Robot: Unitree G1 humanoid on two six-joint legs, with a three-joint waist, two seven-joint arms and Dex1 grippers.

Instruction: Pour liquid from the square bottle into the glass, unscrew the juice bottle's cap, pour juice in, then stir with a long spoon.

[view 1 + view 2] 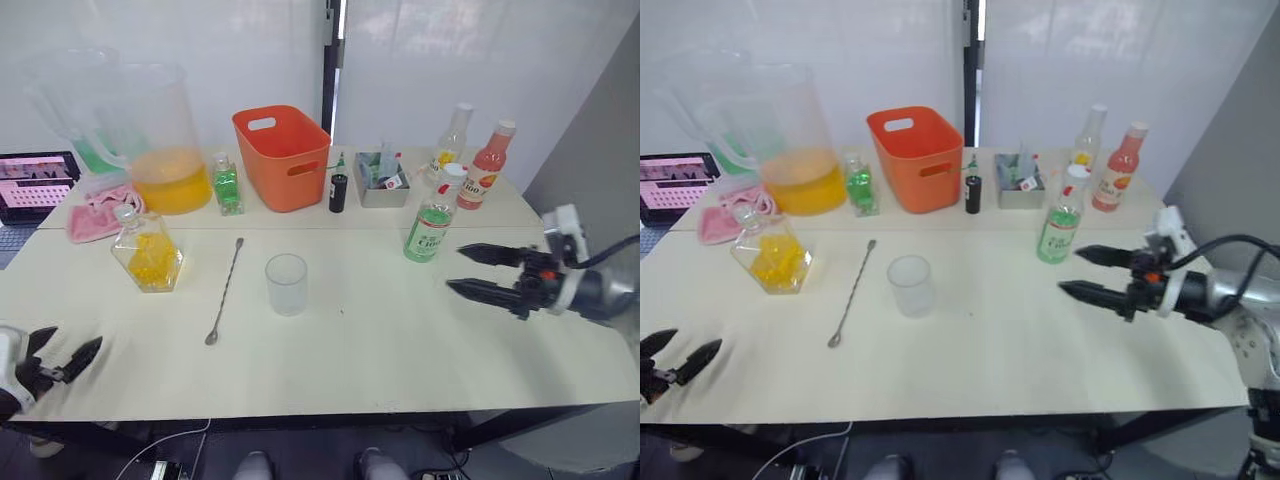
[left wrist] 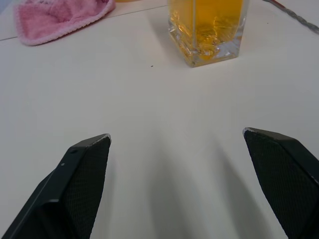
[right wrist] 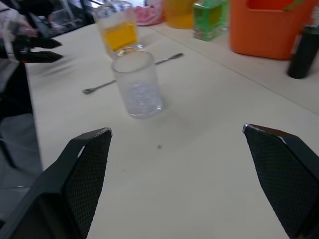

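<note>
The cream table [image 1: 400, 350] had the square bottle [image 1: 148, 252], long spoon [image 1: 225, 290], glass [image 1: 286, 283] and juice bottle [image 1: 432, 222] sitting up front. Further back sat a pitcher [image 1: 160, 140], orange bin [image 1: 283, 156], pink cloth [image 1: 98, 214] and several more bottles [image 1: 486, 165].

Square bottle [image 1: 148, 256] upright at counter's left, stoppered, yellow liquid [image 1: 152, 258] inside. Long spoon [image 1: 225, 290] flat between it and glass [image 1: 286, 284], empty, upright mid-counter. Juice bottle [image 1: 433, 222] upright to the right, white cap [image 1: 453, 172] on, pale green juice [image 1: 428, 238] up to about the shoulder.
</note>
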